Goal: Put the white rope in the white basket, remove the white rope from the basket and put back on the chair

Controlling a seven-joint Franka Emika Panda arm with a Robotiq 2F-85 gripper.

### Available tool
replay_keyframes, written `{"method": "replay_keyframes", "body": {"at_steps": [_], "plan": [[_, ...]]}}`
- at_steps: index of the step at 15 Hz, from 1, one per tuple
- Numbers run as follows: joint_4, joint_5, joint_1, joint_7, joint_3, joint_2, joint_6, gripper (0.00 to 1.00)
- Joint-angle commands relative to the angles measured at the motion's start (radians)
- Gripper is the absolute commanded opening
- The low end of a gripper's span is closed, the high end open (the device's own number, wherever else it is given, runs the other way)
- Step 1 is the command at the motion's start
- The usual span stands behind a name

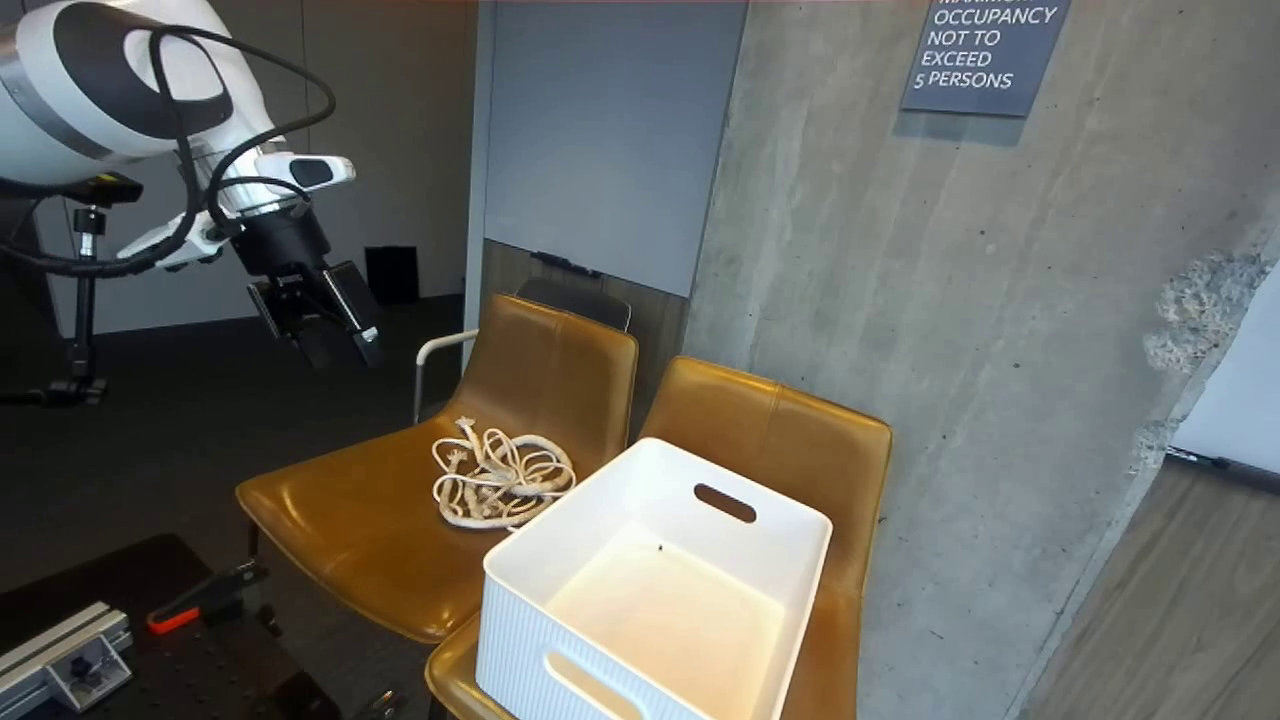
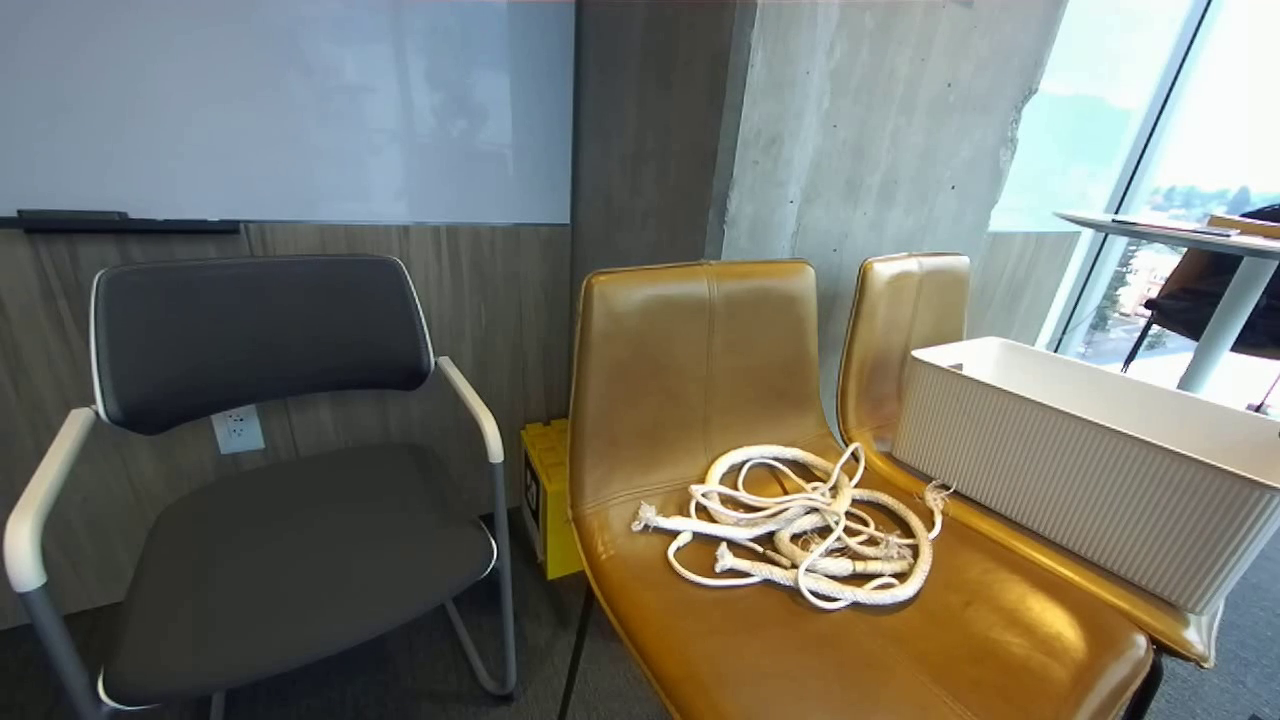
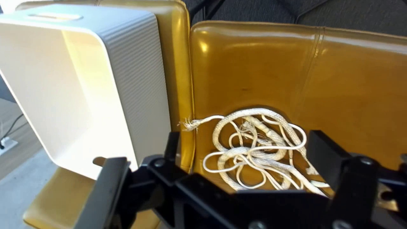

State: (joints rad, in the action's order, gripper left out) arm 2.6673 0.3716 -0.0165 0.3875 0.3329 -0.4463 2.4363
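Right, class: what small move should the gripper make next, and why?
Probably lower the gripper toward the white rope, ready to grasp it. The rope lies heaped on a brown chair, outside the white basket, and the gripper hangs higher, open and holding nothing. This assumes the transfer has yet to begin; the pictures can't confirm that.

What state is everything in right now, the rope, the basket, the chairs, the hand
White rope: loosely tangled, some ends frayed.
White basket: open side up, no rope seen inside.
Tan chair under the rope: upright.
Tan chair under the basket: upright.
Hand: open, holding nothing.
Dark gray chair: upright.
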Motion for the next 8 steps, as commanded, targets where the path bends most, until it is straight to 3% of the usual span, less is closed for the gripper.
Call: {"method": "replay_keyframes", "body": {"at_steps": [1,8], "plan": [[-0.078,0.069,0.023,-0.11,-0.018,0.103,0.095,1.0],[-0.334,0.048,0.075,-0.476,-0.091,0.438,0.249,1.0]]}}
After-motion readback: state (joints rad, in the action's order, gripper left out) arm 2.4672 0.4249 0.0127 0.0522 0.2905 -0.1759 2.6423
